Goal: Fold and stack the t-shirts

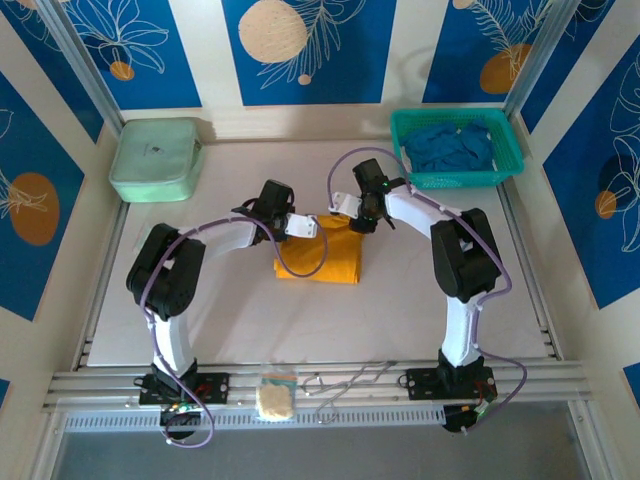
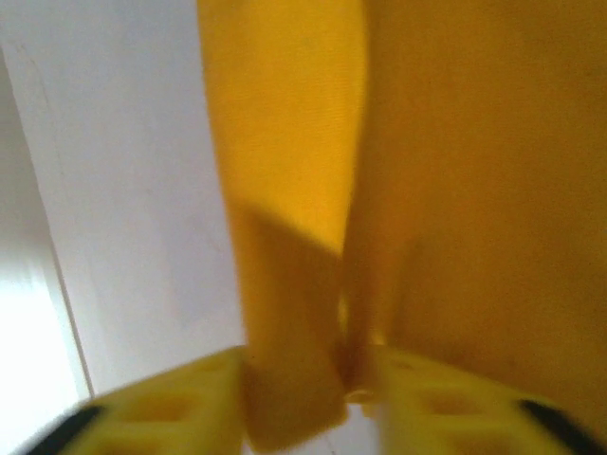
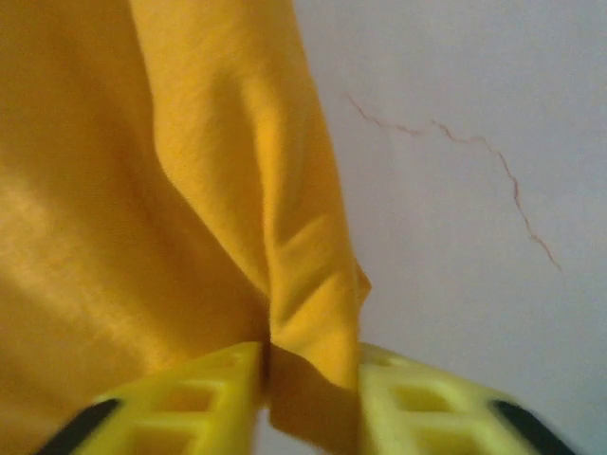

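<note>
Left gripper (image 2: 308, 393) and right gripper (image 3: 308, 389) are open around orange t-shirt (image 1: 325, 262).

We see white links (image 1: 178, 345), black joints (image 1: 165, 265), purple cables (image 1: 300, 274), and yellow latticed fingers (image 2: 161, 412) on the left gripper (image 2: 308, 384) and right gripper (image 3: 308, 379).

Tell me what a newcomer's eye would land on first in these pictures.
The mustard-orange t-shirt stands out at the middle of the table, partly folded, with the left fingers and the right fingers each open around cloth at its far edge. Next comes the teal basket at the far right corner, holding crumpled blue t-shirts, and the mint-green pouch at the far left.
</note>
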### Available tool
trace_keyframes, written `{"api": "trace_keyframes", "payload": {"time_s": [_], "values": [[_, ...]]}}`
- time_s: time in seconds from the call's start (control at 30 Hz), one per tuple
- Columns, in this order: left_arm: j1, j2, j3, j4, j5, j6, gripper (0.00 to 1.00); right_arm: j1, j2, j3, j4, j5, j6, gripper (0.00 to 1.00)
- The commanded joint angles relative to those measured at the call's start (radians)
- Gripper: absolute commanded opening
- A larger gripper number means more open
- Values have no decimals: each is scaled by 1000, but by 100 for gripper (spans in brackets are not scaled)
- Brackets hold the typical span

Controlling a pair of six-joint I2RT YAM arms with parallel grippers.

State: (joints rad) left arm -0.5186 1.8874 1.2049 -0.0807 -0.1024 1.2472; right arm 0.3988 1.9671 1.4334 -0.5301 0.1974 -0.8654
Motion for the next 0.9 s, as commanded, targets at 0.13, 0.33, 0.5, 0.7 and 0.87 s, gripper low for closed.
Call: {"api": "trace_keyframes", "payload": {"time_s": [0.13, 0.33, 0.5, 0.7, 0.87], "values": [[19, -33, 26, 222, -156, -62, 66, -38, -57, 77, 19, -55, 190, 71], [20, -156, 74, 261, -344, -212, 75, -38, -245, 74, 47, 39, 474, 82], [17, -324, 131, 24, -431, -515, 86, -63, -358, 165, -252, 33, 871, 99], [11, -351, 352, -704, -412, -1041, 80, 12, -527, -54, -354, 2, 1160, 99], [-8, -371, 261, -853, -148, -1283, 64, 33, -636, -239, -271, -138, 1338, 99]]}}
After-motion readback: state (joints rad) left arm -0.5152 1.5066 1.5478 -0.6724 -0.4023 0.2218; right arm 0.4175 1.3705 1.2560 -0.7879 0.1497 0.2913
